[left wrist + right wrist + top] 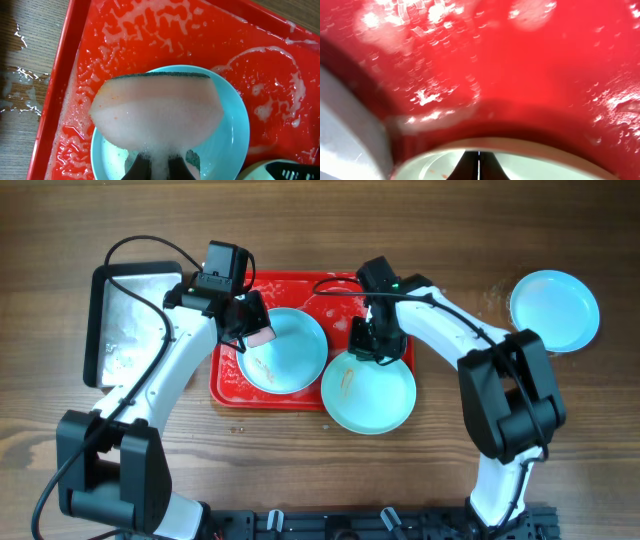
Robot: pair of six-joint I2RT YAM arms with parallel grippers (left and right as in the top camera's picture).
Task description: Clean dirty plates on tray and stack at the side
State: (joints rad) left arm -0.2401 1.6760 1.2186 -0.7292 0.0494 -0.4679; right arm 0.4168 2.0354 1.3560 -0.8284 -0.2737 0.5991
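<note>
Pale-blue round plastic plate [554, 310] lies on the wooden table [300, 230] (done, I judge). Two remain: my left tool [160, 161] clamps a foamy sponge [157, 115] over the smeared plate [298, 358] on the red rectangular tray [226, 385]; right tool [368, 346] pushes the second smeared plate [372, 402] by its rim.

White links, black joints on left arm [165, 375] and right arm [448, 328]; looping black cable [150, 240]; green light [395, 281] by right wrist.
</note>
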